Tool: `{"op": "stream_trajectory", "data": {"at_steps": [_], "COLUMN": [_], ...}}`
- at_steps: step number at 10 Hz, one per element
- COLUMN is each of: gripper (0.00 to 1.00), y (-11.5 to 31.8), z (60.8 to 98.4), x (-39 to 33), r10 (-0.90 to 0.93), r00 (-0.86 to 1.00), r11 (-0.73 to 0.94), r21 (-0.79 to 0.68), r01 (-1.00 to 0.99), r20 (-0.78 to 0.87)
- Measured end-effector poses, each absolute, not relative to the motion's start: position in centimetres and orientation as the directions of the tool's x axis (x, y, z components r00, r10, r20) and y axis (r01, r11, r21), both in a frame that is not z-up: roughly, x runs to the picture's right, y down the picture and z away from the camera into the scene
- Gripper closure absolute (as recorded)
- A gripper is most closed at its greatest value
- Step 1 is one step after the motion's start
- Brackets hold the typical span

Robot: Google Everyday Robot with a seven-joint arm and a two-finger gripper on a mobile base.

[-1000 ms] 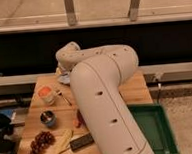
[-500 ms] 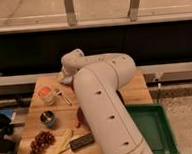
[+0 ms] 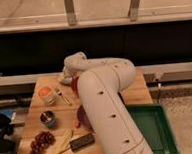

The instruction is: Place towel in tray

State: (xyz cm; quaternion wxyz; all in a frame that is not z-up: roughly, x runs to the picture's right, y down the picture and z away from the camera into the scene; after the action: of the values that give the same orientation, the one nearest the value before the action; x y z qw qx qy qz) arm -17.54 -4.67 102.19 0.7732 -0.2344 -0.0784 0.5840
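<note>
My white arm (image 3: 109, 105) fills the middle of the view and reaches over the wooden table (image 3: 37, 108). The gripper (image 3: 65, 79) is at the arm's far end, low over the table's back left, mostly hidden by the wrist. A dark red-purple round thing (image 3: 82, 116), likely a bowl or plate, shows at the arm's left edge at mid-table. Another red patch (image 3: 74, 86) shows near the wrist. The green tray (image 3: 156, 129) stands to the right of the table, low at the front.
On the table's left are a white cup with orange contents (image 3: 46, 94), a utensil (image 3: 64, 98), a small blue bowl (image 3: 47, 118), dark grapes (image 3: 37, 145), a banana (image 3: 62, 143) and a dark block (image 3: 82, 141). A dark wall runs behind.
The arm has swung a little to the right and its wrist has dropped lower over the back of the table. The objects on the table have not moved.
</note>
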Motion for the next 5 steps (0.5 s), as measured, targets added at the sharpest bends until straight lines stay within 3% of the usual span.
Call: {"op": "stream_trajectory", "data": {"at_steps": [2,3,5], "gripper": [0.28,0.34,0.57], "y": [-4.15,-4.1,-4.15], "z": [102.86,102.94,102.71], "x": [-17.41,-17.59,-17.52], "r10": [0.946,0.948,0.953], "r00": [0.28,0.272,0.261], "r11": [0.177,0.17,0.165], "r21": [-0.46,-0.46,-0.456], "r01": [-0.87,-0.871,-0.874], "r20": [-0.166,-0.165,-0.155]}}
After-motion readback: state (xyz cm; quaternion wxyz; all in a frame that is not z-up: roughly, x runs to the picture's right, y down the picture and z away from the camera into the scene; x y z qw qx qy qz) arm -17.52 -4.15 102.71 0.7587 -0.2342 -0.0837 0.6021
